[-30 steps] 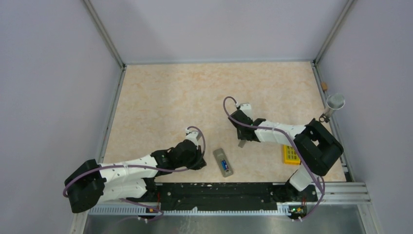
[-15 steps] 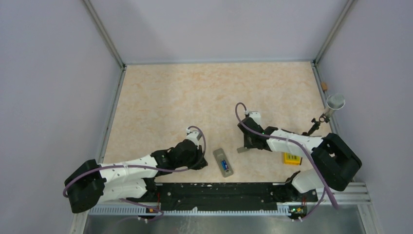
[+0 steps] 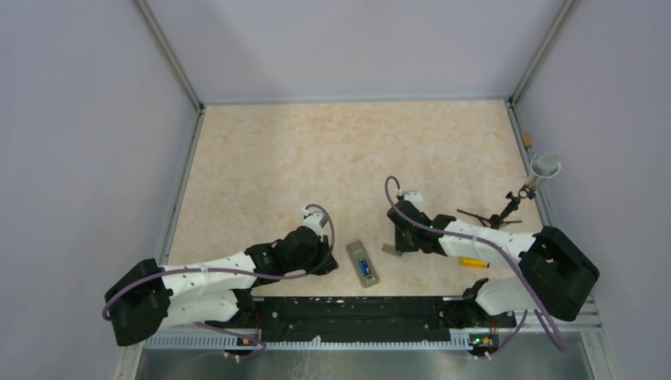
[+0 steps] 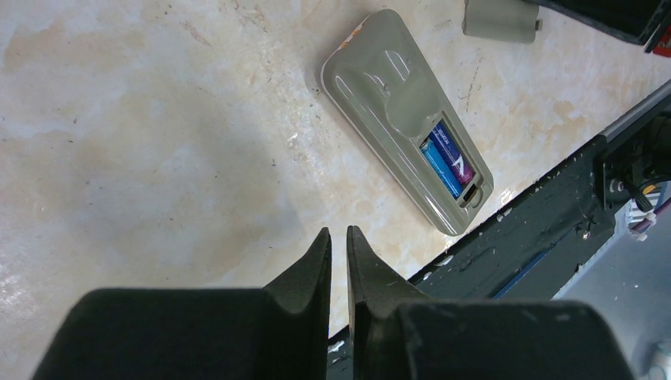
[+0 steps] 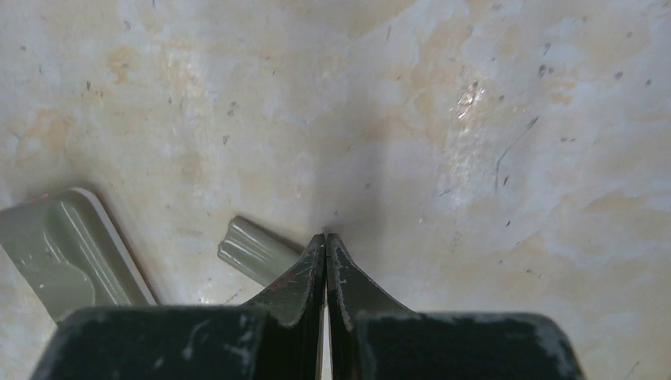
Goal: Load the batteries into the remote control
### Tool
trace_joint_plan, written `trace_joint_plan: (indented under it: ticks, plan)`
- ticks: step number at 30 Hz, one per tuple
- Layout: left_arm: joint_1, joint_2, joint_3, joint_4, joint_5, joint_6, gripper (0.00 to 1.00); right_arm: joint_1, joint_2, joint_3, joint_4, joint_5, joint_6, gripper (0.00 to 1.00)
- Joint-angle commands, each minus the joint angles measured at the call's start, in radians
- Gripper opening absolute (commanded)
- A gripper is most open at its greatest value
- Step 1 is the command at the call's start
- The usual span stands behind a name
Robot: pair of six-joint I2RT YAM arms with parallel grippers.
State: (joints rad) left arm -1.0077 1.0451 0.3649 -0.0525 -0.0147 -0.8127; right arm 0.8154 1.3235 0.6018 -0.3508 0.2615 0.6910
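Lying back-up on the table, the remote control sits ahead and to the right of the left gripper, clear of it, with the blue batteries seated in the recess at the end farther to the jaws' right. Left jaws closed to a thin slit, nothing between them; right gripper clenched tight on nothing. Small grey piece lies on the table just left of the right jaws, partly hidden behind one finger, with the remote's end farther left.
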Motion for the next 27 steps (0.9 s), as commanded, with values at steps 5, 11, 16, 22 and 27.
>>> trace_joint_plan:
  ticks: [5, 11, 16, 22, 27]
  plan:
    - [0.003, -0.002, -0.007, 0.045, 0.01, -0.004, 0.12, 0.075, -0.057, -0.016, -0.126, -0.007, 0.053, 0.0]
    - [0.003, -0.007, -0.01, 0.045, 0.01, -0.005, 0.12, 0.09, -0.102, 0.028, -0.172, 0.021, 0.028, 0.0]
    - [0.004, -0.027, -0.011, 0.028, 0.01, -0.008, 0.13, 0.091, -0.136, 0.073, -0.219, 0.028, -0.029, 0.06]
    - [0.004, -0.053, -0.015, 0.006, -0.003, -0.008, 0.24, 0.091, -0.181, 0.106, -0.218, -0.048, -0.134, 0.32]
    - [0.004, -0.076, -0.018, -0.006, -0.012, -0.007, 0.3, 0.09, -0.151, 0.134, -0.221, -0.109, -0.214, 0.39]
